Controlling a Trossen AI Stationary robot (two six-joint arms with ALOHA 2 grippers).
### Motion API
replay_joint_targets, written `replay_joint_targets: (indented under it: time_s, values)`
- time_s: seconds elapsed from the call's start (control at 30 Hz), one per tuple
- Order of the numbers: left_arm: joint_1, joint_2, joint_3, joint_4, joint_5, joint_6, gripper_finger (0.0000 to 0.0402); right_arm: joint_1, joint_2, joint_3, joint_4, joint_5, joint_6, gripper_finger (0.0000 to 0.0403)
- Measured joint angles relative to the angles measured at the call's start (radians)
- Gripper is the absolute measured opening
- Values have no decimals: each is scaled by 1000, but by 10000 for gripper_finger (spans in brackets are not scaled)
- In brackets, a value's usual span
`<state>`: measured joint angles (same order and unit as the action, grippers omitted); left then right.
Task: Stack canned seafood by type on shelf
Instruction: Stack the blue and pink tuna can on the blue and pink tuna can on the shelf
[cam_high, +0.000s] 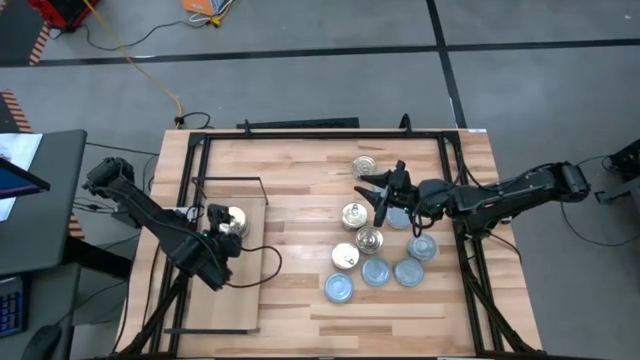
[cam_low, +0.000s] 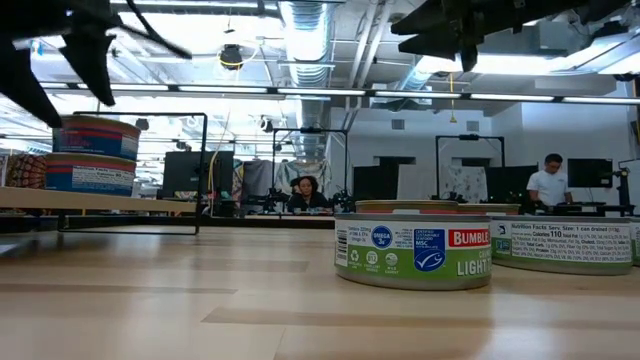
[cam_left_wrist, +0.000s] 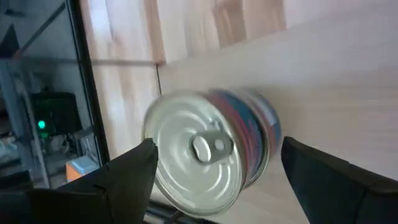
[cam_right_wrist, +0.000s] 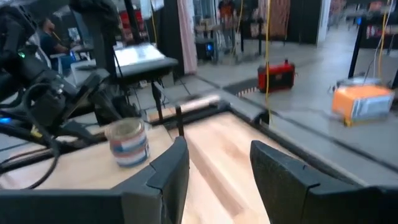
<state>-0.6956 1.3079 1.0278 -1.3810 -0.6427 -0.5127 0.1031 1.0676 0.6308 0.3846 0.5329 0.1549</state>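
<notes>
Your left gripper sits over the shelf near its wire-frame end, fingers spread wide on either side of a two-tin stack, not touching it. The stack stands upright on the shelf board.

Your right gripper hangs above the loose tins toward the table's right edge, fingers partly apart, nothing between them. Nine or so tins lie in that cluster, gold tops nearer the far edge, blue-silver nearer the front.
</notes>
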Motion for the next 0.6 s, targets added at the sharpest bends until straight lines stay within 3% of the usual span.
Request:
replay_joint_targets:
  time_s: [0.13,0.23,0.37,0.6]
  values:
    - [32,0,43,139,-107,146,329,-18,-1,2,31,-6,-48,198]
    - [128,1,45,296,-111,315,329,-32,-1,2,-91,-24,-27,198]
    - [279,3,44,524,29,511,329,-46,0,-2,-278,-38,44,198]
    - [500,3,44,888,241,676,329,-139,-1,-101,-304,-57,-30,198]
